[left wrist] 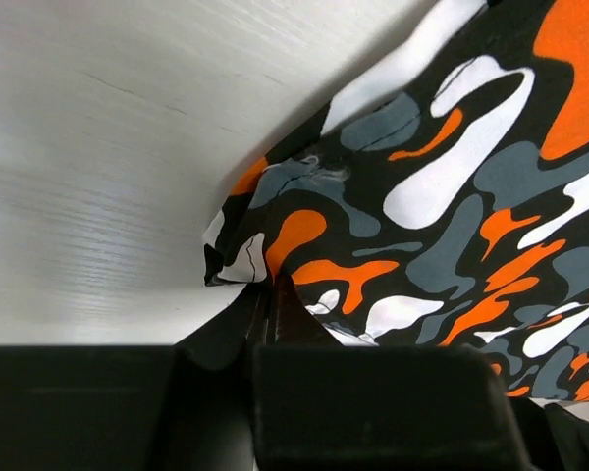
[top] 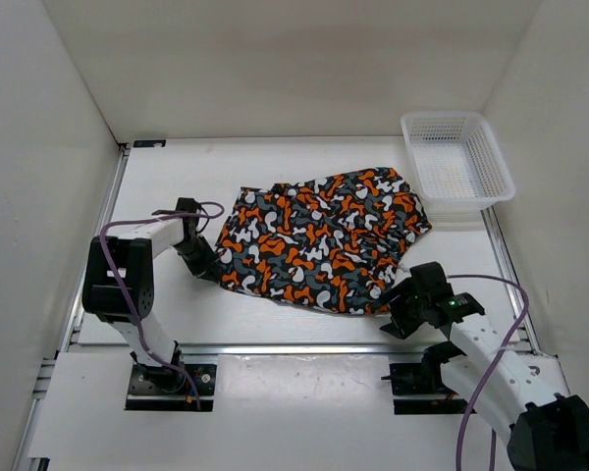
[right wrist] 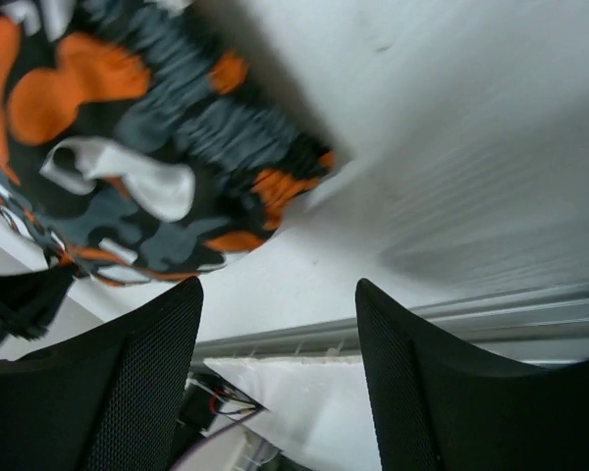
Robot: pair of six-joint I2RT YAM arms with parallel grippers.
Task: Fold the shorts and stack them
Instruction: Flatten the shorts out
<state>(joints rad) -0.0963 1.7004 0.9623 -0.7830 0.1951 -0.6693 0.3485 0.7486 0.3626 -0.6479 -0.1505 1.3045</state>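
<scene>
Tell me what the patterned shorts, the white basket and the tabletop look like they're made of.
Shorts: soft fabric, matte; it wrinkles and bunches into folds. Basket: probably rigid plastic, white and slightly glossy, with a moulded mesh of small holes. Tabletop: seems to be white painted or laminated board, matte, with faint grain-like streaks in the wrist views.

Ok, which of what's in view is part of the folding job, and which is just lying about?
Job:
- shorts
- left tool, shut on a corner of them
- right tool, open, beside them

Lying about:
- white mesh basket, at the far right corner of the table
</scene>
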